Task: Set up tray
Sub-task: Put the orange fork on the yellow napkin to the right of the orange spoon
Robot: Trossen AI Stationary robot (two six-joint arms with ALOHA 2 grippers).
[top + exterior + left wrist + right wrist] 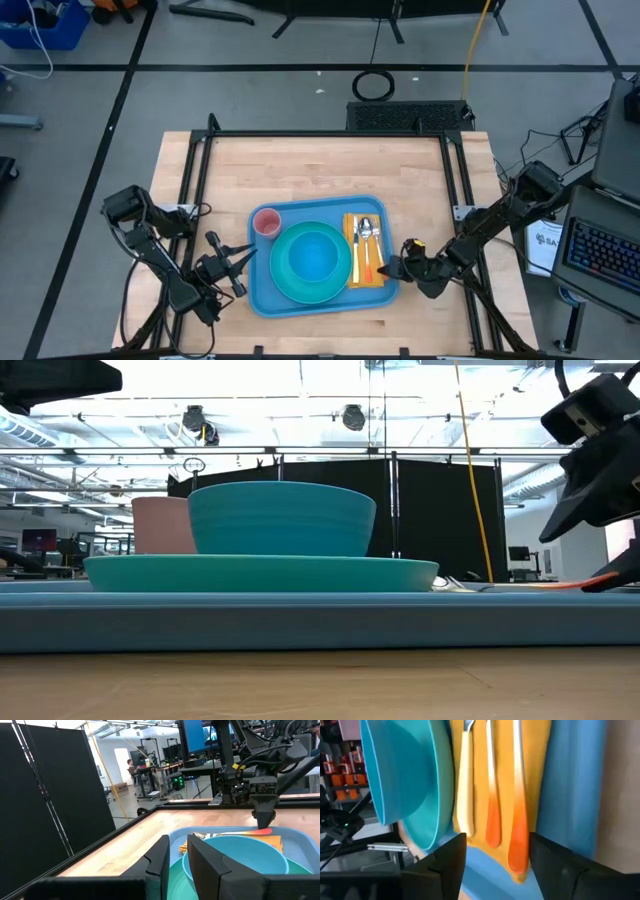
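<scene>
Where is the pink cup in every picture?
High view: the pink cup stands in the blue tray's far left corner, beside the cyan plate.
Low view: the cup peeks out left of the blue bowl, behind it.
Left wrist view: not in it.
Right wrist view: not in it.
Shared landmark: the blue bowl, seen in all four views.

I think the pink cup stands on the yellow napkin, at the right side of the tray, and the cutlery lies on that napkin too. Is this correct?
Not quite. The high view shows the pink cup standing on the bare tray floor at its far left corner, left of the plate, not on the yellow napkin. The cutlery does lie on that napkin, at the tray's right side.
</scene>
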